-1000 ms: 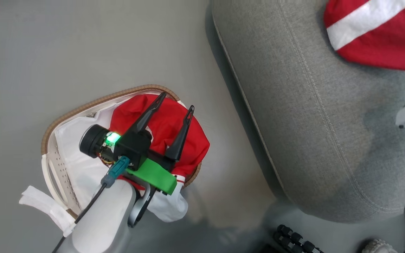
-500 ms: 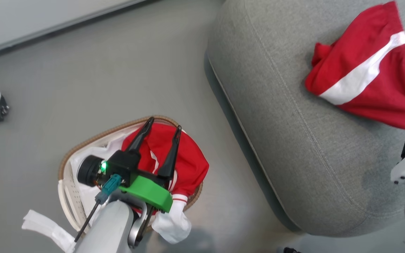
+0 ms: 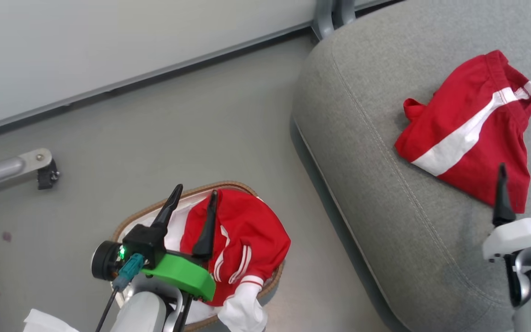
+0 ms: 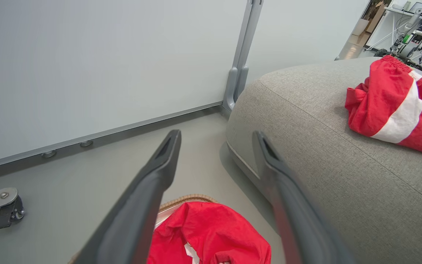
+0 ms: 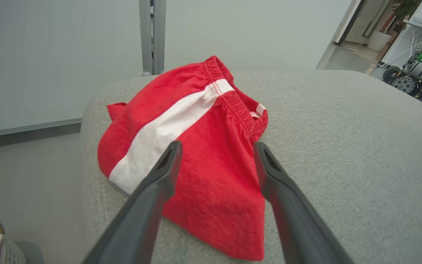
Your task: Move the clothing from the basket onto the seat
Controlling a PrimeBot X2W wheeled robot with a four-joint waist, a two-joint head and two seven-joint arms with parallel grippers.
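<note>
Basket [image 3: 233,186] — w/ 1 red jacket [image 3: 251,235] inside

The basket [image 3: 228,185] is mostly hidden under the red top [image 3: 247,240] and the left end effector [image 3: 196,190], its near end and the top's white sleeve [image 3: 242,313] cut by the head view's bottom edge, the seat [image 3: 385,207] runs off top and right, and the far machines [image 5: 416,79] are too small to tell

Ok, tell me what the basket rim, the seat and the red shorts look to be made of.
Basket rim: brown braided weave, matte; rattan or an imitation, cannot tell. Seat: grey upholstery cloth, matte, with a coarse visible weave and stitched seams. Red shorts: soft matte textile, perhaps cotton; they crumple, and the waistband is gathered like elastic.
</note>
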